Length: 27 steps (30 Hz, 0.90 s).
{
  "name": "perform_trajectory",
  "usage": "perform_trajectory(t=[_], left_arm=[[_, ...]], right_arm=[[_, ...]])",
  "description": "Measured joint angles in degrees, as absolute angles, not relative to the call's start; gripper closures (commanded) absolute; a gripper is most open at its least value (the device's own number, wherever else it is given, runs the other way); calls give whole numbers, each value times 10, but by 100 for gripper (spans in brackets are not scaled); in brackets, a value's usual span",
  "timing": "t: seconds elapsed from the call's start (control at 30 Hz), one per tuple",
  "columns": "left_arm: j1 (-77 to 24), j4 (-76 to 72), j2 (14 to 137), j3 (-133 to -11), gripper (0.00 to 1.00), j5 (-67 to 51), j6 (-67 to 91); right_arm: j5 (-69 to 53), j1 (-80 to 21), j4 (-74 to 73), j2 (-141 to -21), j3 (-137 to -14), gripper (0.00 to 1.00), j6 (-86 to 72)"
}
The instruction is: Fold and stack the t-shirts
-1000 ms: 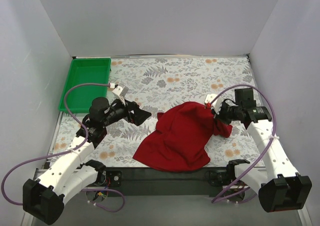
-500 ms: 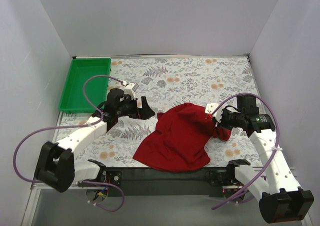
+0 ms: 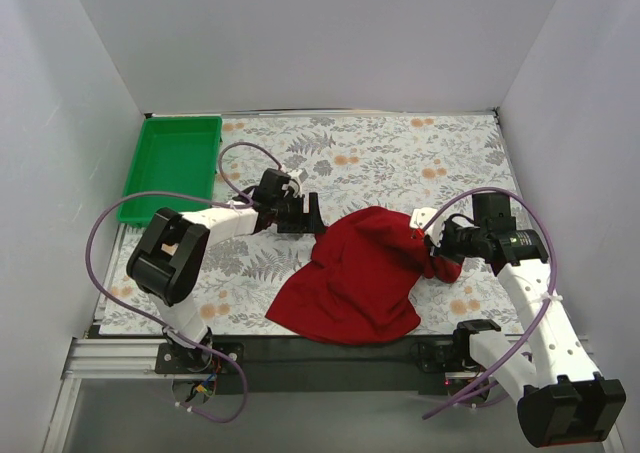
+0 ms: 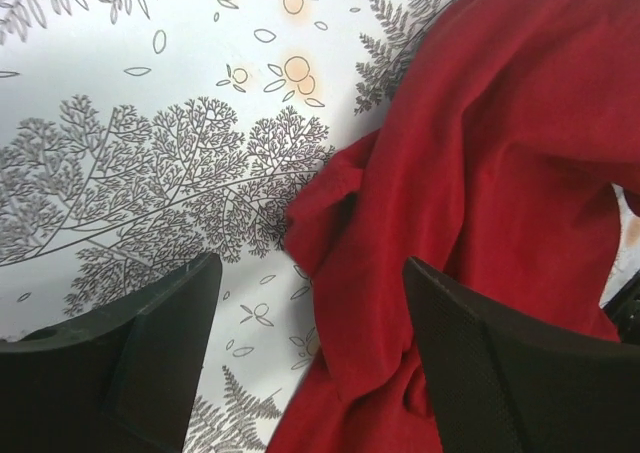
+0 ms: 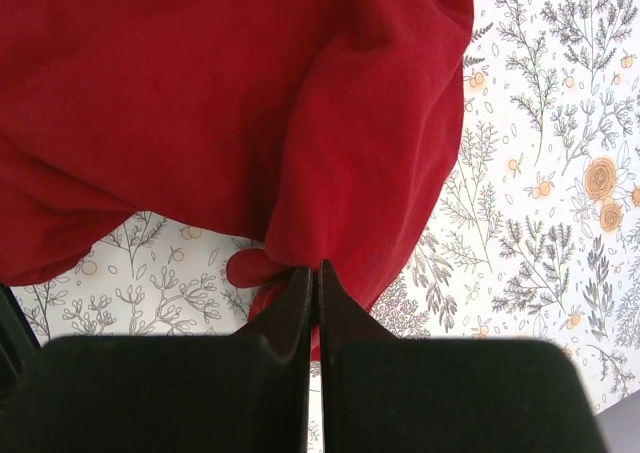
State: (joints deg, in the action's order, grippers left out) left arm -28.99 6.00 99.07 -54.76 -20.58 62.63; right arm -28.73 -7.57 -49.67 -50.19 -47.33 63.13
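Floral-printed tabletop (image 3: 380, 153) carries a crumpled dark red t-shirt (image 3: 355, 273) near its front edge. Right hand (image 5: 316, 270) is closed, pinching a fold at the shirt's right side. Left hand (image 4: 305, 278) hovers open over the shirt's left corner. Green tray (image 3: 170, 173) sits far left.

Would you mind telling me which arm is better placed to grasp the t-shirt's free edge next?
Left, I think. The left gripper is open beside the dark red t-shirt; the right gripper is shut on its cloth.

Soft, even overhead light fills all three views; shadows faint on the tabletop (image 3: 380, 163), wrist views sharp throughout.
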Motion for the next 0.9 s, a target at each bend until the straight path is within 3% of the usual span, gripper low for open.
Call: perform_trajectory(t=[0.17, 0.2, 0.3, 0.43, 0.57, 0.9], left_arm=[[-304, 70, 1020, -569, 43, -201, 621], [-307, 72, 1027, -577, 50, -201, 619], [-312, 75, 1042, -592, 57, -200, 613], [-316, 81, 1059, -610, 75, -194, 607], [-317, 90, 1066, -616, 100, -183, 601], [-317, 129, 1032, -646, 100, -136, 561]], right_arm=[[-289, -74, -496, -502, -470, 99, 631], [-289, -73, -496, -502, -470, 99, 630], [-291, -71, -496, -502, -470, 99, 630], [-294, -71, -495, -502, -470, 99, 629], [-298, -71, -494, -502, -465, 99, 629], [-297, -68, -490, -502, -460, 99, 625]])
